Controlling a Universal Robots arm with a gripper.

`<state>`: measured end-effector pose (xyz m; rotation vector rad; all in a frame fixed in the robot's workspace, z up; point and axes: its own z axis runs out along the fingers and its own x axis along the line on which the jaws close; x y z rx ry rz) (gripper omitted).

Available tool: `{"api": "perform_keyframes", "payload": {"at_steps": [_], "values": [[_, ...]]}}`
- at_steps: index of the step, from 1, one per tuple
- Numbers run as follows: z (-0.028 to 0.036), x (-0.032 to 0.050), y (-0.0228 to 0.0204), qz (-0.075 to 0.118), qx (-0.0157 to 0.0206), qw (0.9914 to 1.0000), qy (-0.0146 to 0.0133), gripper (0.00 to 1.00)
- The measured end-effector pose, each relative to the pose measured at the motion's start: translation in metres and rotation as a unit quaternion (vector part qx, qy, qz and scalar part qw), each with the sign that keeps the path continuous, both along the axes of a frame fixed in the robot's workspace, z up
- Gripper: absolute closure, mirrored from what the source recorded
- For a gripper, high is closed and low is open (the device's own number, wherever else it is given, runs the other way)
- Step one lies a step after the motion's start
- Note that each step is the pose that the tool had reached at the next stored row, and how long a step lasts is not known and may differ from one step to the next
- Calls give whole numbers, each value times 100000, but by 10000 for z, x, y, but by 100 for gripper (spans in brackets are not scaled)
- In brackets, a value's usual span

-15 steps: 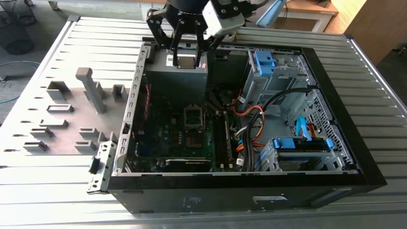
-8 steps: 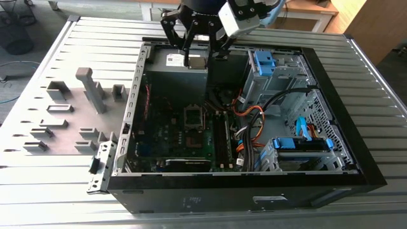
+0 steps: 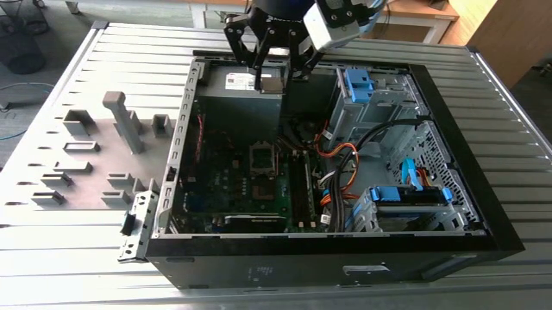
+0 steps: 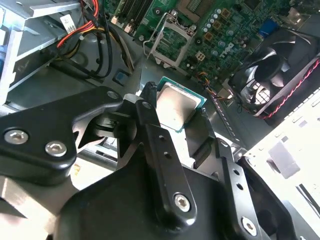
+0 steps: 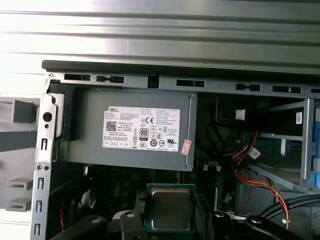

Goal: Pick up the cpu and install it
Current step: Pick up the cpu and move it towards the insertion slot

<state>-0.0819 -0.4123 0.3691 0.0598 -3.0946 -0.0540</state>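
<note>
case [image 3: 345, 265]: open on the slatted table [image 3: 77, 258], socket [image 3: 263, 157] near its centre.
power supply [image 5: 90, 130]: grey box at the back left inside the case, exterior view.
gripper [image 3: 270, 79]: above the power supply, clamped on the cpu [image 5: 170, 207].
cpu: between the fingers [image 4: 150, 125], metal top showing, socket at six o'clock from it.

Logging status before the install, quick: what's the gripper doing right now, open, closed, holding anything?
Gripper: closed on the cpu, holding it by its edges.
</note>
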Motion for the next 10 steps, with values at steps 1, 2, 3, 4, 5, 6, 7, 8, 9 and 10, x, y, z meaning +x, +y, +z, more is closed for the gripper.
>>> {"api": "perform_keyframes", "payload": {"at_steps": [1,2,3,4,5,6,7,8,9,10], "values": [[0,0,0,2,-2,100000,-1,53],[0,1,0,4,-3,100000,0,53],[0,1,0,2,-2,100000,-1,53],[0,1,0,3,-2,100000,-1,53],[0,1,0,4,0,100000,-2,53],[0,1,0,3,-1,100000,-1,53],[0,2,0,3,-3,100000,-4,53],[0,2,-1,3,-22,100000,1,53],[1,2,-4,9,-38,100000,2,53],[0,2,-12,12,-38,100000,1,53]]}}
